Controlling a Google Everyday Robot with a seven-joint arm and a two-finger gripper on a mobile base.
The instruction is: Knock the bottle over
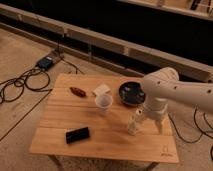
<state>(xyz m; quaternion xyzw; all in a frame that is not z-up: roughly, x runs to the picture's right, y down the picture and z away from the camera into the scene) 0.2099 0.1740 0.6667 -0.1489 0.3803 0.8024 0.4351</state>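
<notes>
The bottle [133,123] is small, slim and pale, and stands upright on the wooden table [60,117], right of the middle. The white arm reaches in from the right and bends down over the table. My gripper [151,119] hangs at its end, low over the table, just right of the bottle and very close to it. I cannot tell whether it touches the bottle.
A white tapered cup [104,104] stands left of the bottle. A dark bowl [131,93] sits behind it. A white packet [101,90], a brown item [77,91] and a black flat device [77,135] lie on the table. Cables and a power box [47,62] lie on the floor at left.
</notes>
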